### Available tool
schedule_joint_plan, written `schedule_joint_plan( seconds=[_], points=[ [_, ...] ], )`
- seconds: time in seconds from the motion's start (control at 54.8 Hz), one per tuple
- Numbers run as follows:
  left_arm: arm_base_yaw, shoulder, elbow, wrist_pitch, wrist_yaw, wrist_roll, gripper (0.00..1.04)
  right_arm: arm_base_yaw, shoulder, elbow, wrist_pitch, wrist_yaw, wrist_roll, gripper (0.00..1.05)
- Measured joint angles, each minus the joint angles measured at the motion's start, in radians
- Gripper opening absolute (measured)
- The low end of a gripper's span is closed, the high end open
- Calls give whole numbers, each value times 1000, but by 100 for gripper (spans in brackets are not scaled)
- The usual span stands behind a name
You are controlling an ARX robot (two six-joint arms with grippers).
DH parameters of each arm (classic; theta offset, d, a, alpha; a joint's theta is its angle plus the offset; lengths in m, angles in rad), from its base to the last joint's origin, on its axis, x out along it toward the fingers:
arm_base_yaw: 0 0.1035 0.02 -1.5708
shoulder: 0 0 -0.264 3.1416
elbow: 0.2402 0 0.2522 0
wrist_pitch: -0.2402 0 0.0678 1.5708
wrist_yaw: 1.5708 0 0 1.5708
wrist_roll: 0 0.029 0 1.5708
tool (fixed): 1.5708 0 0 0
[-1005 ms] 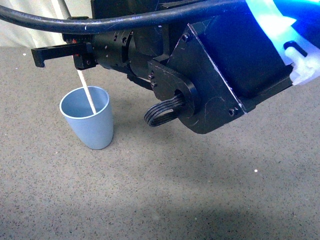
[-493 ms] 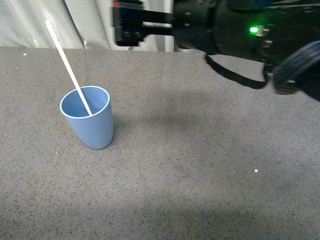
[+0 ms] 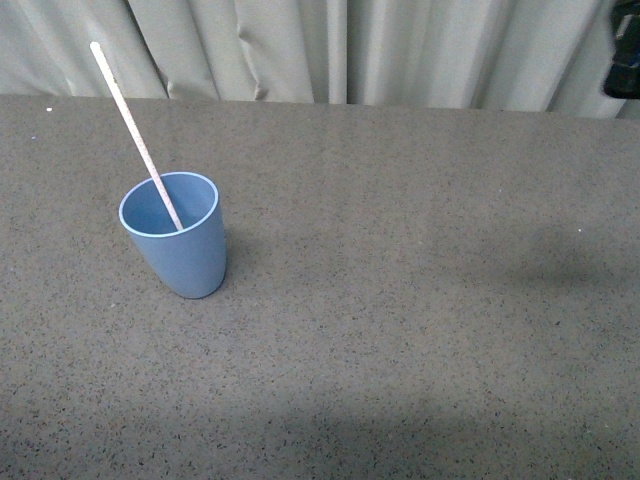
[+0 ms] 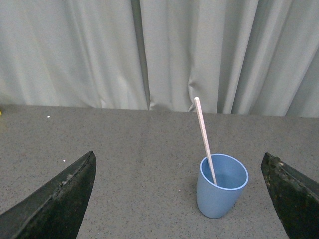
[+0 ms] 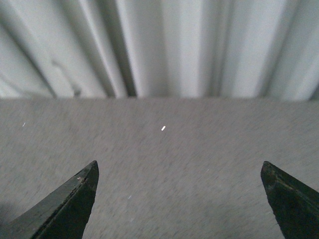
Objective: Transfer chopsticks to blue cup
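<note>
While my left claw (image 4: pixel 178 154) hangs with its fingers spread wide, gripping nothing, the blue cup (image 4: pixel 218 196) stands upright on the tabletop (image 4: pixel 124 139) ahead of it, apart from both fingers. Inside the cup the chopsticks (image 4: pixel 204 137) lean, the upper end well above the rim. My right claw (image 5: pixel 179 163) gapes likewise over the tabletop.

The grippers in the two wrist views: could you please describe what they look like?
The left gripper shows two matte black, wedge-shaped fingers tapering to points, with scuffed, greyish edges. The right gripper looks the same. No cables or markings show there. In the front view only a small black piece of an arm shows.
</note>
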Motion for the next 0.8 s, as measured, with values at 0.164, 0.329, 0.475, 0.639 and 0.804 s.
schedule_joint_plan(
  seconds=[0.164,0.329,0.475,0.639,0.804],
  points=[
    [0,0,0,0,0,0,98,-43,-72,-145,163,-3,-48,58],
    [0,0,0,0,1,0,98,-85,-200,-236,135,-38,-60,31],
    [0,0,0,0,1,0,98,-112,-301,-294,87,-68,-62,8],
    [0,0,0,0,1,0,98,-144,-451,-356,-2,-98,-65,1],
    [0,0,0,0,0,0,98,-224,-611,-397,-117,-179,-65,1]
  ],
)
